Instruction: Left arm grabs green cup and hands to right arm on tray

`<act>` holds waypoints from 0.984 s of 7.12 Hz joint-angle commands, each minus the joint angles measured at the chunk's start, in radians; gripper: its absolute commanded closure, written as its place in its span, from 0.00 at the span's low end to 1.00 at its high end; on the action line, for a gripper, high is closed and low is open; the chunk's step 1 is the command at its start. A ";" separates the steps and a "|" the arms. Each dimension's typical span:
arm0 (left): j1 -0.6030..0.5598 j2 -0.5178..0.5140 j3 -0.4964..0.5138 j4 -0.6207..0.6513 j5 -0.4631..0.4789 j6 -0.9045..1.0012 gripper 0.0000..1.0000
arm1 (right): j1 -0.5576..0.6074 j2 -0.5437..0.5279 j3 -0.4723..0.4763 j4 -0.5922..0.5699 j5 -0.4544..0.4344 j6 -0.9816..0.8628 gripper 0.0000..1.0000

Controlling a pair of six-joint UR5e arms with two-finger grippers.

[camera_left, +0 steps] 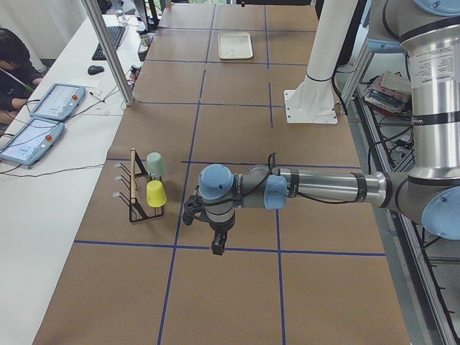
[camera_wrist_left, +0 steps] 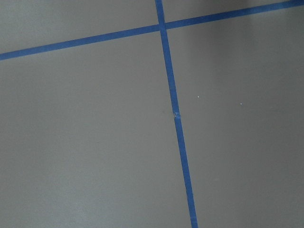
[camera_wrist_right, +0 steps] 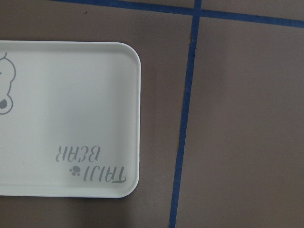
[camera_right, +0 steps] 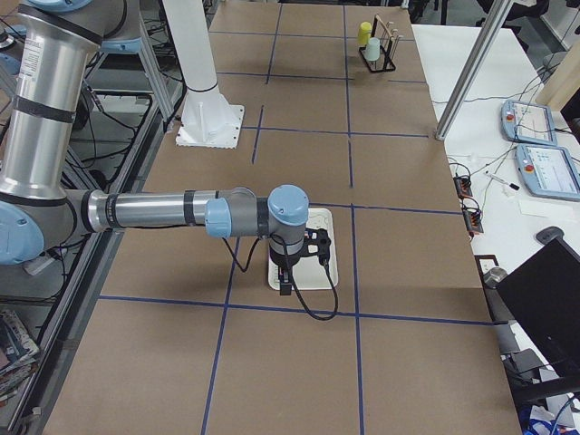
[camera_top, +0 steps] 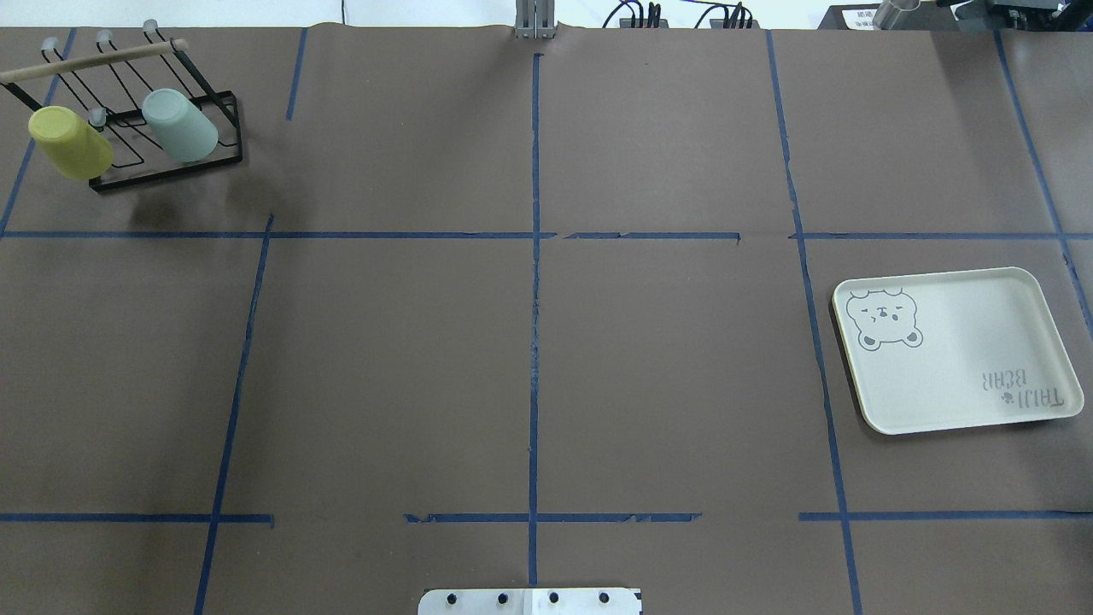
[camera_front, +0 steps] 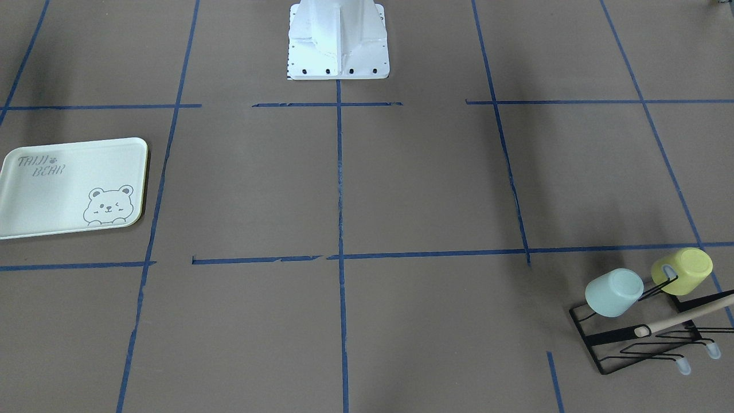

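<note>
The green cup [camera_top: 179,126] hangs tilted on a black wire rack [camera_top: 225,150] at the table's far left corner, next to a yellow cup [camera_top: 70,143]; both also show in the front view, the green cup [camera_front: 613,292] left of the yellow cup [camera_front: 682,271]. The tray [camera_top: 948,359] lies bare on the right side and fills the left of the right wrist view [camera_wrist_right: 71,118]. My left gripper [camera_left: 191,211] shows only in the left side view, hanging over the table short of the rack. My right gripper [camera_right: 315,243] hangs over the tray [camera_right: 328,272]. I cannot tell whether either is open.
The rack has a wooden bar [camera_front: 688,315] across its top and spare pegs with clear tips. Blue tape lines [camera_wrist_left: 173,114] cross the brown table. The robot's white base [camera_front: 338,40] stands at the near middle edge. An operator's desk with tablets [camera_left: 43,115] runs along the far side.
</note>
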 commanded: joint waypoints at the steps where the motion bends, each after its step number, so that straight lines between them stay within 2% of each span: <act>1: 0.000 0.008 0.000 -0.002 0.003 0.002 0.00 | 0.000 0.000 0.005 0.000 0.000 0.002 0.00; 3: 0.000 0.009 -0.006 0.000 0.008 0.002 0.00 | 0.000 0.000 0.009 0.002 0.000 0.002 0.00; 5: 0.006 -0.003 -0.012 -0.002 0.086 -0.009 0.00 | 0.000 0.000 0.003 0.046 0.000 0.005 0.00; 6: 0.006 -0.041 -0.026 -0.023 0.083 -0.006 0.00 | 0.000 0.000 0.002 0.049 0.000 0.005 0.00; 7: 0.008 -0.123 -0.002 -0.114 0.091 -0.008 0.00 | 0.000 0.000 0.002 0.049 0.000 0.005 0.00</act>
